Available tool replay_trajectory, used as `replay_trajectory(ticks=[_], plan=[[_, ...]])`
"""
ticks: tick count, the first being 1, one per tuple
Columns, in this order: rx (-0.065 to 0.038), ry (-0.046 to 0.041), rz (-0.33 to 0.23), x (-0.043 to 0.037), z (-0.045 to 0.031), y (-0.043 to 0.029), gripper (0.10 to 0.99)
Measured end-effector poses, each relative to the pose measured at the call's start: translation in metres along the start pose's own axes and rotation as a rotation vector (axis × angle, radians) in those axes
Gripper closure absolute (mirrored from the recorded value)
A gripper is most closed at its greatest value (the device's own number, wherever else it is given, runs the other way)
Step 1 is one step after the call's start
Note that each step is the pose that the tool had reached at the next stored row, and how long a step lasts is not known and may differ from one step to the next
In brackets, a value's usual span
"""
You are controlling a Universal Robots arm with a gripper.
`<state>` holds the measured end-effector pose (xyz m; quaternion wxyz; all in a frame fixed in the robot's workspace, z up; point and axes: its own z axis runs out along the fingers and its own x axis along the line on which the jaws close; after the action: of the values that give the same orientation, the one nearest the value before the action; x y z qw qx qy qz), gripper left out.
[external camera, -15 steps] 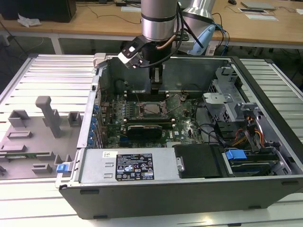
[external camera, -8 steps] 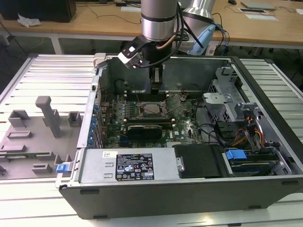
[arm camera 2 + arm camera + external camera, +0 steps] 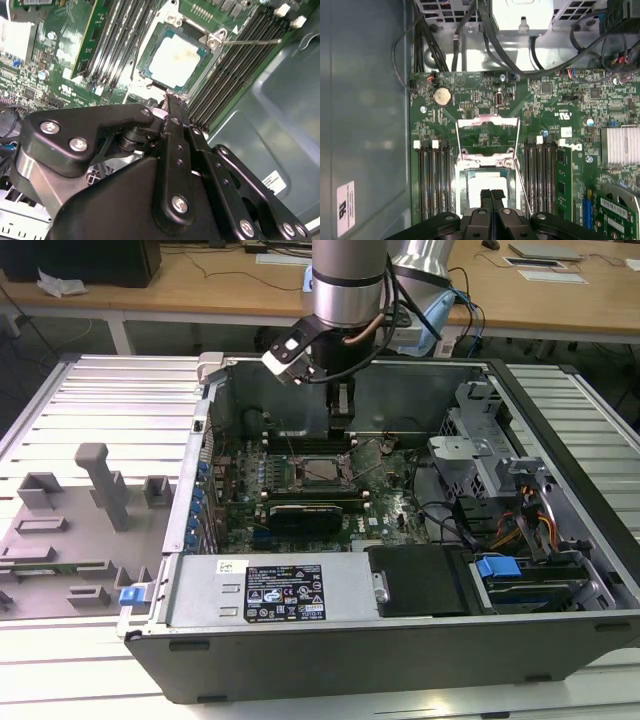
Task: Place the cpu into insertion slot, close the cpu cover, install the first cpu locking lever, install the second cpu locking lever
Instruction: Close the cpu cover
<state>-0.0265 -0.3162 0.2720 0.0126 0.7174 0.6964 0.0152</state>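
gripper [image 3: 492, 197]: fingers pinched together, empty, hovering over the socket; probably a narrow pusher | cpu [image 3: 175, 57]: seated flat in insertion slot [image 3: 462, 186] | cpu cover [image 3: 487, 122]: swung open, chip exposed

**Lighting: even overhead light, local glare**

Exterior view: bright, diffuse room light from above; pale sheen on the table [image 3: 60, 670] slats, computer case [image 3: 400, 660] interior in shade. Second wrist view: cpu [image 3: 175, 60] top washed near-white by glare; black tool [image 3: 169, 100] dark, bright specks on its screws [image 3: 179, 204]. First wrist view: metal bracket [image 3: 522, 15] overexposed.
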Motion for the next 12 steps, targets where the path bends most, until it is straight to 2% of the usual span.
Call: replay_trajectory(ticks=[6, 8, 10, 12], plan=[[0.0, 0.0, 0.0, 0.0004, 0.0005, 0.0119, 0.98], [0.0, 0.0001, 0.0, 0.0006, 0.0008, 0.0209, 0.98], [0.001, -0.0002, 0.0, 0.001, 0.0013, 0.0351, 0.98], [0.001, 0.0, 0.0, 0.0013, 0.0017, 0.042, 0.98]])
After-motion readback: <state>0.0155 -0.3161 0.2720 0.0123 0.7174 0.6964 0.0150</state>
